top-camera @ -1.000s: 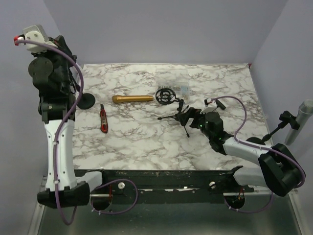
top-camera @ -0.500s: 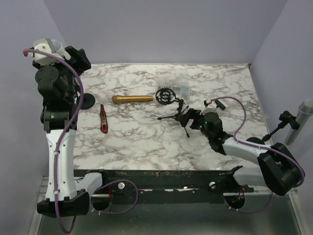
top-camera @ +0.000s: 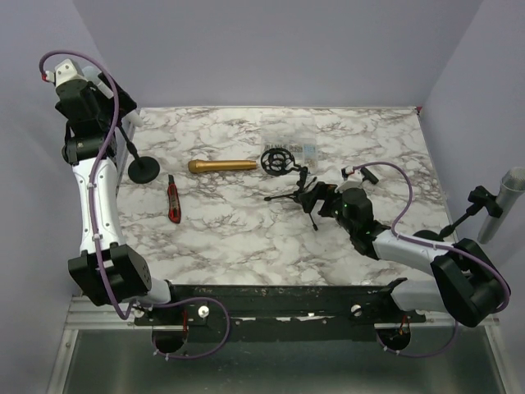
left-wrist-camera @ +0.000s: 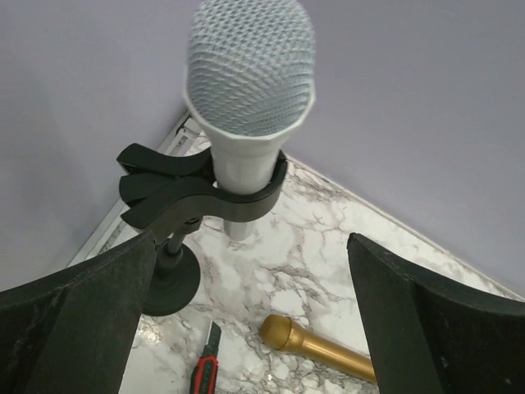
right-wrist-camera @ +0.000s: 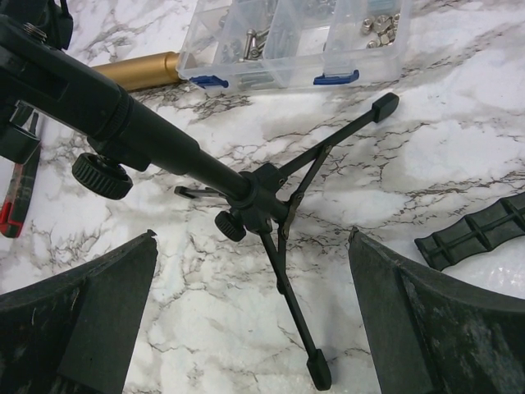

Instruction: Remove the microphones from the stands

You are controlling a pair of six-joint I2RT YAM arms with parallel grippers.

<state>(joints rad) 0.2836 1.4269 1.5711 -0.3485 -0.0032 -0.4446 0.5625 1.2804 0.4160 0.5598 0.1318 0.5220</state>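
A white microphone (left-wrist-camera: 248,74) with a mesh head stands upright in the black clip (left-wrist-camera: 197,193) of a stand whose round base (left-wrist-camera: 172,283) rests in the table's back left corner (top-camera: 143,170). My left gripper (left-wrist-camera: 253,238) is open just in front of the clip, one finger on each side, touching nothing. In the top view the left arm (top-camera: 82,107) partly hides the microphone. My right gripper (right-wrist-camera: 253,238) is open low over a small black tripod (right-wrist-camera: 279,205) at centre right, holding nothing.
A gold microphone (top-camera: 223,166) lies flat mid-table. A red box cutter (top-camera: 173,198) lies near the stand's base. A black shock mount (top-camera: 276,160) and a clear parts box (right-wrist-camera: 295,41) sit behind the tripod. A black ribbed strip (right-wrist-camera: 476,234) lies to its right.
My left arm has swung back toward the rear left corner and its gripper has gone from shut to open. The right arm has barely moved.
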